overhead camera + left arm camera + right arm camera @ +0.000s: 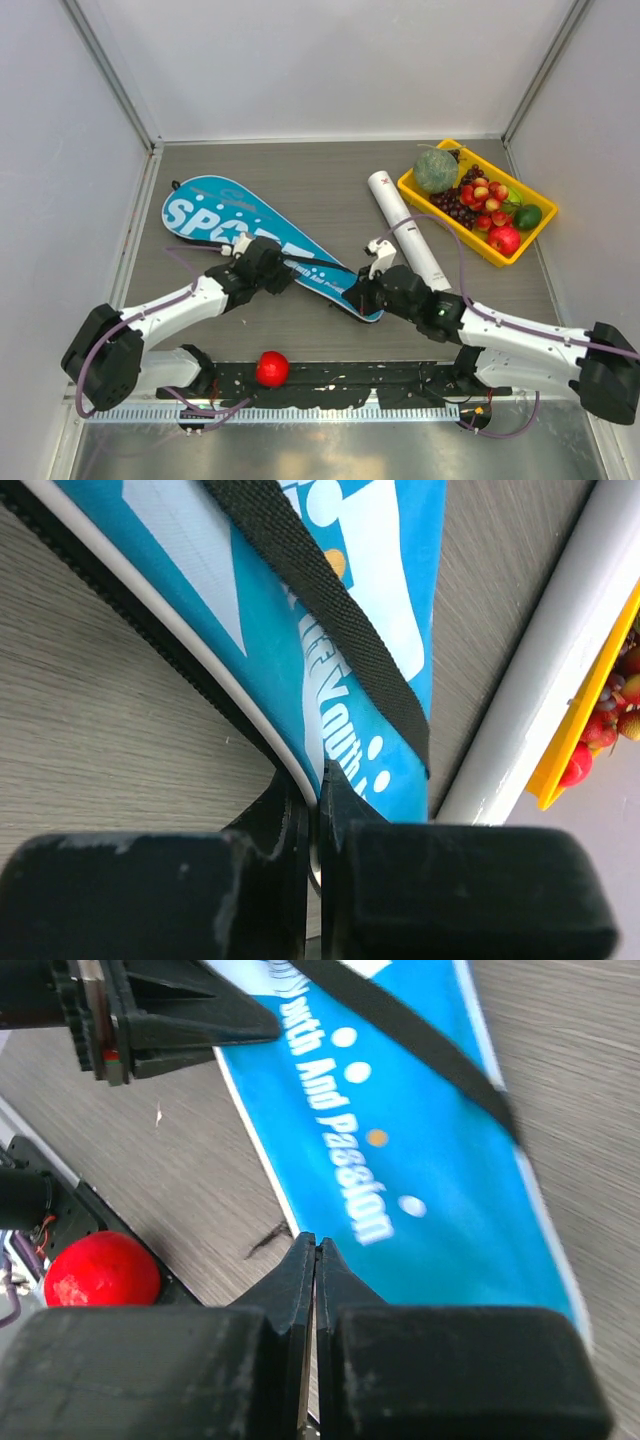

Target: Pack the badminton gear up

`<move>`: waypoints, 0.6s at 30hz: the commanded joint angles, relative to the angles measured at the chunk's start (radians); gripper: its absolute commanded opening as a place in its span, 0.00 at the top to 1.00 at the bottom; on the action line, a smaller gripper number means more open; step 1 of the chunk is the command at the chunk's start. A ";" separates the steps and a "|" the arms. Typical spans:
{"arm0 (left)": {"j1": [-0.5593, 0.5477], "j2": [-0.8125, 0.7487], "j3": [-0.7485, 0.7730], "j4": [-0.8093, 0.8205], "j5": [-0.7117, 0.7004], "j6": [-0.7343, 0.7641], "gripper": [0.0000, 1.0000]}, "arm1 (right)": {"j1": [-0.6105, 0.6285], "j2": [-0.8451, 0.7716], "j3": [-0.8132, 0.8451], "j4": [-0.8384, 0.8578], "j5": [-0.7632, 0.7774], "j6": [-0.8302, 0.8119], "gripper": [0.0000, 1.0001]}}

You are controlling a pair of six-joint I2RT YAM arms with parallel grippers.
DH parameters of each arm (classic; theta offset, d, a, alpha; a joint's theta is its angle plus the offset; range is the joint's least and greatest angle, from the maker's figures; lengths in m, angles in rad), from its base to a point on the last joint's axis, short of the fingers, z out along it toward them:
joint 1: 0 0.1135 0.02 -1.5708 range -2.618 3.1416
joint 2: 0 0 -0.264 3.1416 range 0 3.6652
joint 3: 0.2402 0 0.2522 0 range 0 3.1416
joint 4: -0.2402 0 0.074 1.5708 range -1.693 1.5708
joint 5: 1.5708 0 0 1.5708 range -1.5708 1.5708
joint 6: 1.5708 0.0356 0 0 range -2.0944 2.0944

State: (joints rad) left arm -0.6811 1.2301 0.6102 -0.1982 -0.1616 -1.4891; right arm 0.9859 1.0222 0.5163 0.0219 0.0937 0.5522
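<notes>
The long blue "SPORT" racket cover (250, 235) lies flat and diagonal on the table, its wide end at the far left. My left gripper (272, 272) is shut on the white-piped near edge of the cover (380, 600) at mid-length, as the left wrist view (322, 780) shows. My right gripper (356, 297) is shut and empty just above the edge of the cover (420, 1140) near its narrow end, as the right wrist view (316, 1245) shows. The white cardboard tube (408, 230) lies just right of the cover. No rackets or shuttlecocks are in view.
A yellow tray (412, 186) of fruit stands at the far right, beside the tube (540, 700). A red ball (271, 368) sits on the black rail at the near edge, also in the right wrist view (100, 1270).
</notes>
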 commanded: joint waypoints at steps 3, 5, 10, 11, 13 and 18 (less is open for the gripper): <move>0.005 -0.040 0.157 -0.180 -0.188 0.049 1.00 | 0.002 -0.284 -0.140 -0.100 0.241 0.084 0.95; 0.006 -0.027 0.221 -0.234 -0.216 0.069 1.00 | 0.002 -0.382 -0.170 -0.149 0.284 0.104 0.95; 0.008 0.012 0.289 -0.274 -0.162 0.063 1.00 | 0.002 -0.510 -0.226 -0.027 0.191 0.046 0.95; 0.008 0.017 0.284 -0.274 -0.145 0.034 1.00 | 0.002 -0.501 -0.219 -0.027 0.176 0.031 0.92; 0.008 0.022 0.272 -0.273 -0.113 -0.029 1.00 | 0.003 -0.452 -0.150 -0.040 0.137 0.015 0.90; 0.008 0.040 0.332 -0.391 -0.118 -0.102 1.00 | 0.025 -0.389 -0.087 -0.051 0.067 0.020 0.66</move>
State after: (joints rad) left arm -0.6785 1.2697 0.8619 -0.5148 -0.2581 -1.5177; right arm 0.9886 0.6144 0.3588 -0.0830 0.2272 0.5861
